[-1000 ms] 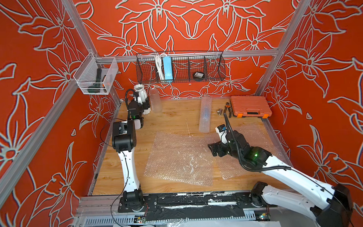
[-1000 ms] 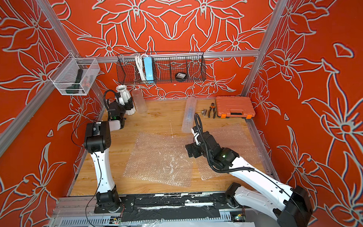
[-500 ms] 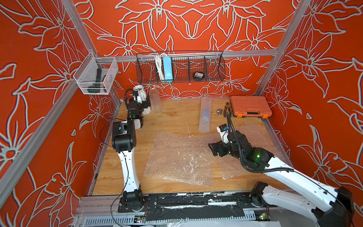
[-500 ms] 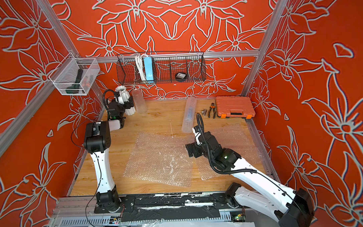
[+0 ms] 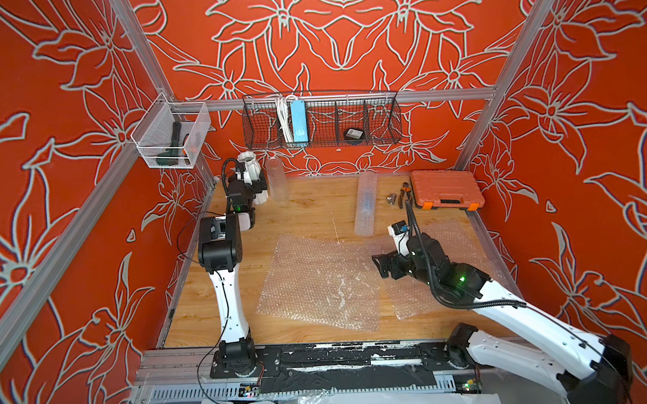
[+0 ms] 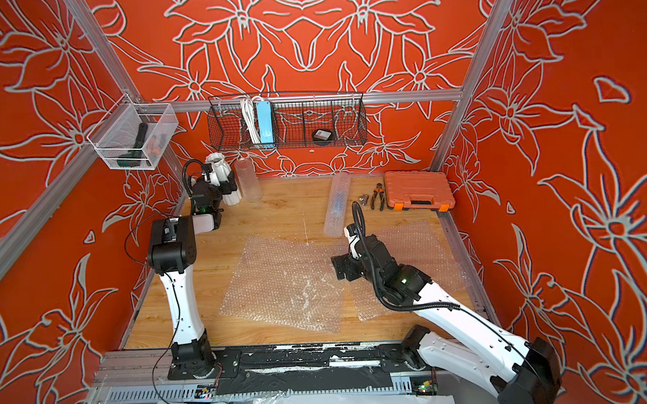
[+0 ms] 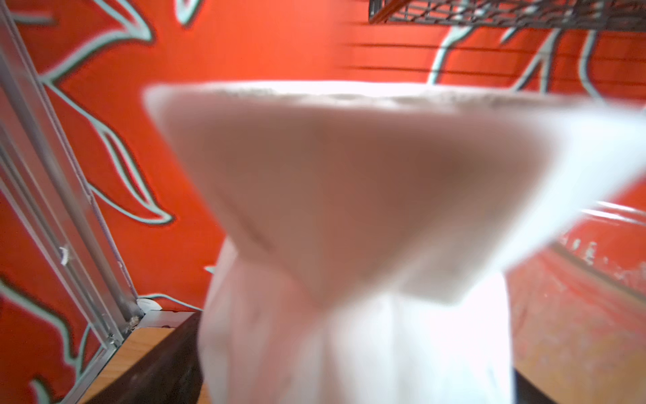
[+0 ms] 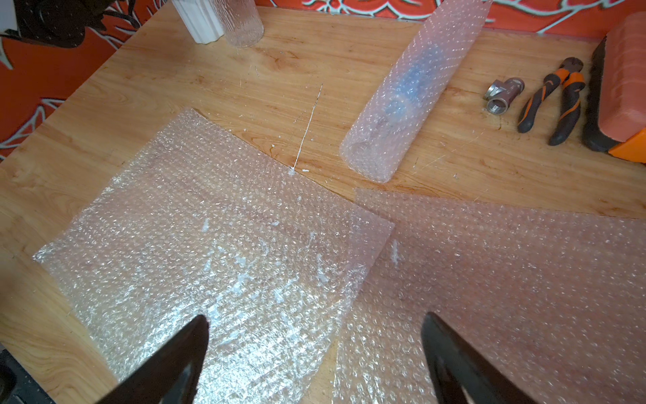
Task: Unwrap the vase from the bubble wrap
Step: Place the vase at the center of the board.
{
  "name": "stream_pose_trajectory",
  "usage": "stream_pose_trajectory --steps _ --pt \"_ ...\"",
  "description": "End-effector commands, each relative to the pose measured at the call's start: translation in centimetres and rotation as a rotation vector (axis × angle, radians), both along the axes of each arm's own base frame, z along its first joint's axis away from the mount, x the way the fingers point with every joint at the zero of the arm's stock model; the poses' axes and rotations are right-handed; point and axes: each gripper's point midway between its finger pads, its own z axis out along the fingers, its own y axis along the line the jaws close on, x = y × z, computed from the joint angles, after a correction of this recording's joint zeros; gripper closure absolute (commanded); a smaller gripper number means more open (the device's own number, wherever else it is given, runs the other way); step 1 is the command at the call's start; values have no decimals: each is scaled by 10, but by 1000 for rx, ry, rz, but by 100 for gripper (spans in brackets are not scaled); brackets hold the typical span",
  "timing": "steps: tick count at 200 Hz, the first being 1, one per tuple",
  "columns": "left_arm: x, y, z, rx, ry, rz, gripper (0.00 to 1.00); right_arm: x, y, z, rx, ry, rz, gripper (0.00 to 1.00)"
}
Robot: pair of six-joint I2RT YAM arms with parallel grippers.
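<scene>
We've got the right gripper point(image 8: 314, 316) hanging, jaws wide apart, over the flat bubble wrap point(image 5: 317, 281) mid-frame. The left gripper point(image 5: 255, 188) straddles the white vase point(image 5: 248, 165) at upper left; we can't tell if it's clamping.

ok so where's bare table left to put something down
Free: bare wood between the clear glass and the rolled bubble wrap, and left of the flat sheets toward the wall. Crowded: pliers and orange case fill the back corner; the sheets cover the middle.
</scene>
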Motion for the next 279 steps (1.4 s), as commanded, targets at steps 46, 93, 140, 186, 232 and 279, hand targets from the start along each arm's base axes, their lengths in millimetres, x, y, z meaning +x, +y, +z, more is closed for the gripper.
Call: stream_pose_trajectory --steps 46,93,140,186,232,279 --pt "-28 9 46 34 -86 74 3 -7 -7 -8 11 22 -17 5" --pt "-47 13 55 10 -88 117 3 -11 -12 -16 16 43 -33 5" --pt "-64 15 53 -24 -46 137 3 -16 -11 -34 5 114 -31 5" --pt "-84 10 48 -58 -15 132 3 -20 -10 -49 3 172 -28 5" --pt "-99 10 44 -121 20 149 3 -27 -16 -62 -4 224 -58 6" --pt "-140 0 30 -339 204 172 3 -36 -21 -82 -6 311 -96 7"
